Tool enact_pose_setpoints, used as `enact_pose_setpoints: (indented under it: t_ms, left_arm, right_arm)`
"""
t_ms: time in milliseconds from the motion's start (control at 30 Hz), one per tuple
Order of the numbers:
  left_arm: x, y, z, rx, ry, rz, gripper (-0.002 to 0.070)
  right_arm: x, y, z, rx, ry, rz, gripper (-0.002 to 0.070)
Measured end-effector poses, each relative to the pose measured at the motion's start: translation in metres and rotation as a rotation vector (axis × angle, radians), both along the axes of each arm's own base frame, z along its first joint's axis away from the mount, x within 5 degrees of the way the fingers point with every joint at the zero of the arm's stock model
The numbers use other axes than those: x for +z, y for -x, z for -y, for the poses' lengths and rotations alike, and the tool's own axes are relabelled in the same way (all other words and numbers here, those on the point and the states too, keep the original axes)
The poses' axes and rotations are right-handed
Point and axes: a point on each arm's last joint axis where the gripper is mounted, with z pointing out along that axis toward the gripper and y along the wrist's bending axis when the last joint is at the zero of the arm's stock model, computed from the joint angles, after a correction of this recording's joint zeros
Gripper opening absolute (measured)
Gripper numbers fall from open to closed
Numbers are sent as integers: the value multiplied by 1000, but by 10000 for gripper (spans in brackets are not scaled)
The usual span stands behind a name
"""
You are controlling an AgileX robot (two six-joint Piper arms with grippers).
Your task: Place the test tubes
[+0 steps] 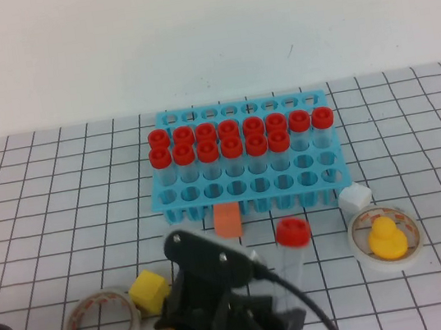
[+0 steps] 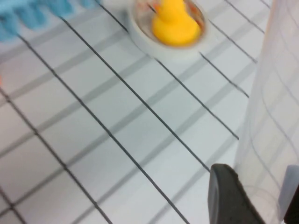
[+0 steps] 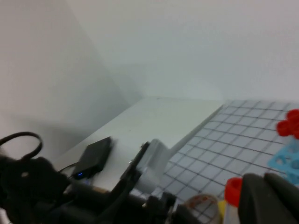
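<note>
Currently one test tube [image 1: 291, 250] with a red cap [image 1: 291, 232] is pinched near its lower end by the left gripper [image 2: 261, 207], low in the middle of the table [image 1: 44, 208]. The clear tube wall is seen between the two dark fingers [image 2: 229, 196], so the jaws are closed onto it. The tube is held roughly upright with the cap up, on the near side of the blue rack [image 1: 248, 184] and apart from it.

Fourteen capped tubes [image 1: 229, 139] are seated in the rack: eight in one row, six in the row in front. The rack's other holes are seen open.

An orange block [image 1: 227, 220] is placed just in front of the rack, between it and the left arm. A white cube [image 1: 356, 197] is seen at the rack's near right corner. A white tape ring [image 1: 359, 248] with a yellow duck [image 1: 386, 239] inside is placed to the right of the held tube. A yellow cube [image 1: 149, 289] and a second tape roll [image 1: 102, 314] are found to the left of the arm.

The right gripper [image 3: 273, 198] is kept at the table's far right edge, fingers pressed together, nothing pinched. A black box [image 3: 93, 156] is seen on the plain surface off the robot's left side.
</note>
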Motion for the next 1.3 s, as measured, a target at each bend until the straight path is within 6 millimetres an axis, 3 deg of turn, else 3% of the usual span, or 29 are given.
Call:
enact_pose_setpoints:
  t_ms: [33, 167, 333, 433, 533, 700, 767, 1167, 1300]
  left_arm:
    - [6, -4, 1, 53, 26, 5, 212]
    - [20, -12, 4, 95, 60, 44, 212]
    - [39, -19, 10, 98, 79, 119, 211]
    - [45, -24, 13, 113, 83, 145, 212]
    - [46, -27, 16, 107, 75, 164, 212]
    - [45, -29, 19, 105, 73, 157, 212]
    - [44, -29, 19, 101, 72, 154, 212]
    - [44, -28, 20, 103, 86, 136, 212]
    - [44, -28, 20, 103, 87, 137, 212]
  right_arm:
    - [5, -13, -2, 59, 1, -2, -1]
    - [11, -36, -2, 107, 6, 3, -1]
    - [15, -50, -8, 142, 56, 64, 1]
    - [16, -55, -19, 161, 118, 129, 43]
    - [16, -61, -30, 164, 175, 168, 171]
    - [14, -76, -47, 194, 202, 152, 505]
    - [11, -83, -55, 213, 207, 137, 564]
    - [-9, -129, -90, 276, 201, -11, 591]
    - [-9, -136, -98, 289, 184, -43, 561]
